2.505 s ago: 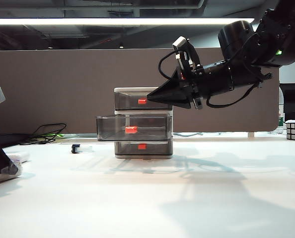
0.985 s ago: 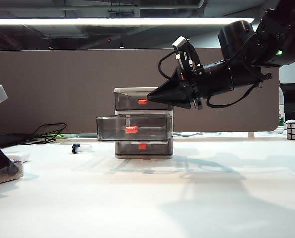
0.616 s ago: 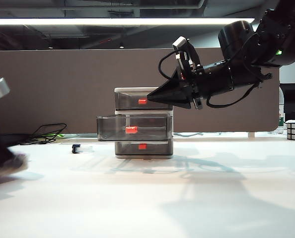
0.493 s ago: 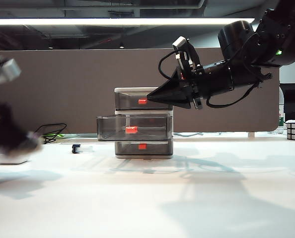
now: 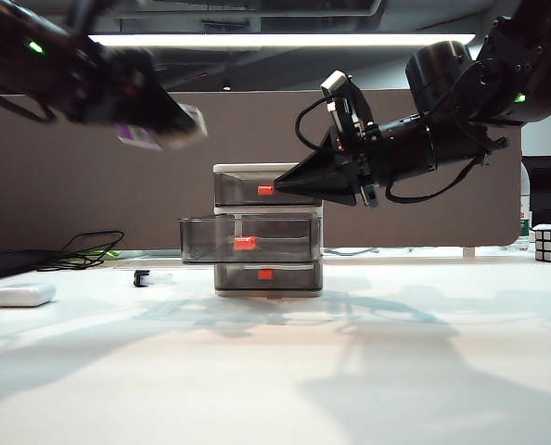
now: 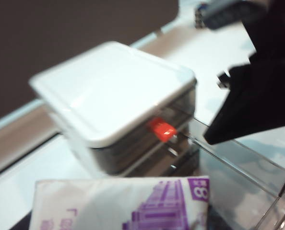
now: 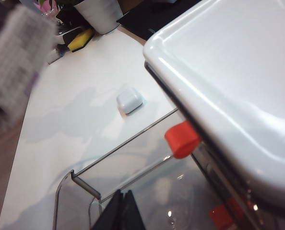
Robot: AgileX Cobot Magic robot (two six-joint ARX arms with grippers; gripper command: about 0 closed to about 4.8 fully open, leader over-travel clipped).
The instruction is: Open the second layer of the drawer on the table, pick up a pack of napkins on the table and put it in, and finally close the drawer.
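Purple-topped pack of napkins [image 6: 121, 203] lifted in left claw [image 5: 160, 128], right claw [image 5: 280, 181] pinched, unmoved.

Exterior view: low, near table [image 5: 275, 371] level, facing the front of the drawer [image 5: 268, 230] from mid-distance, backed by a brown partition. Left wrist view: above and close, looking down at the drawer's [image 6: 116, 91] white top and the pulled-out second layer [image 6: 243, 177]. Right wrist view: very close above the same top and second layer [image 7: 128, 187]; all three views share the drawer.
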